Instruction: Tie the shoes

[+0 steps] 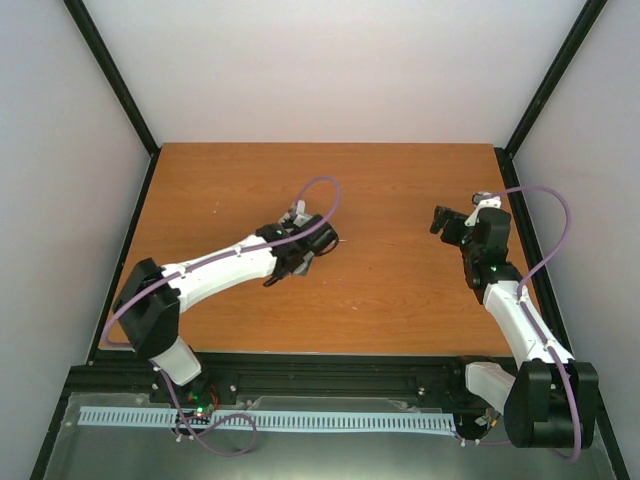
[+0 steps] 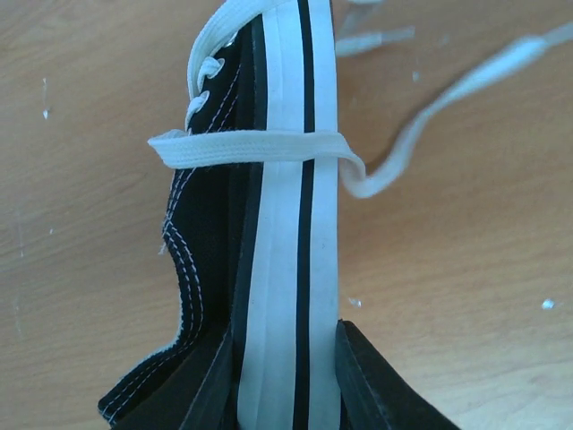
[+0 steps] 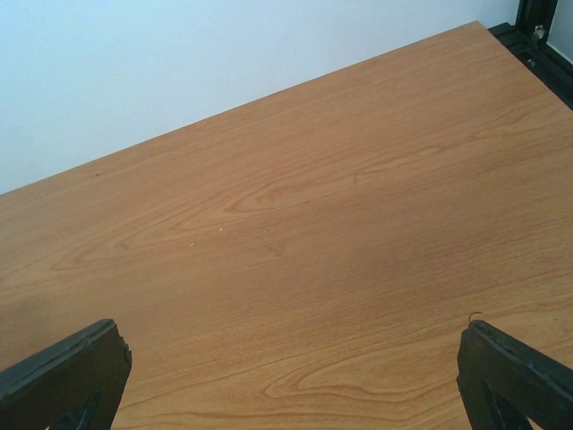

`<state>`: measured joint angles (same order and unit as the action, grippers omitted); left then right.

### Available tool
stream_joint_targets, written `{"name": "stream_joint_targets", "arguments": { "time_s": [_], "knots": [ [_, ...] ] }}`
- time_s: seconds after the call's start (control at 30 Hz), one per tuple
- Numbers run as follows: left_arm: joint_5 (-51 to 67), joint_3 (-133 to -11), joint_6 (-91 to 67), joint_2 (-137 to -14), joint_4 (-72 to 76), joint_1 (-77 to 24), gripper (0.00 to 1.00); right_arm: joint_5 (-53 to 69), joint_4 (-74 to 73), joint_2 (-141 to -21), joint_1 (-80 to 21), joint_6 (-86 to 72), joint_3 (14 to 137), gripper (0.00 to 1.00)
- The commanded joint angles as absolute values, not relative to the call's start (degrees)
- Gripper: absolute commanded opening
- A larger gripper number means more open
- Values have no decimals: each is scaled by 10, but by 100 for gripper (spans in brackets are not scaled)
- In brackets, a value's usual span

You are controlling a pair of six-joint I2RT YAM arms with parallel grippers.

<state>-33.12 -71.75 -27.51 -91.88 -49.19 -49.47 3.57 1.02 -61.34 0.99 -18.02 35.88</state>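
Note:
The shoe (image 2: 286, 224) is a small black canvas sneaker with a white sole rim. It is on its side over the table, sole edge facing the left wrist camera. My left gripper (image 2: 286, 367) is shut on the sole near the heel, one black finger (image 2: 380, 381) on each side. A white lace (image 2: 251, 150) wraps across the sole and trails off to the right. In the top view my left gripper (image 1: 300, 245) covers most of the shoe. My right gripper (image 1: 442, 222) is open and empty at the right of the table, far from the shoe.
The wooden table (image 1: 400, 290) has black frame posts at its corners and white walls around it. The right wrist view shows only bare wood between the open fingers (image 3: 67, 372). Purple cables loop above both arms.

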Motion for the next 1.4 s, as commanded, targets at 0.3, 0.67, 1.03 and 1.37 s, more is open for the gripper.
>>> {"name": "stream_joint_targets", "arguments": {
  "time_s": [0.3,0.67,1.03,1.37],
  "knots": [
    [-350,-789,-330,-1041,-581,-640,47,64,14,-613,11,-165,368,100],
    [-119,-685,-285,-838,-406,-555,100,207,8,-661,-3,-162,400,100],
    [-50,-558,-326,-889,-283,-505,94,221,-10,-692,-67,-168,416,100],
    [-188,-538,-360,-917,-323,-506,9,209,-14,-720,-79,-155,424,100]
  ]
}}
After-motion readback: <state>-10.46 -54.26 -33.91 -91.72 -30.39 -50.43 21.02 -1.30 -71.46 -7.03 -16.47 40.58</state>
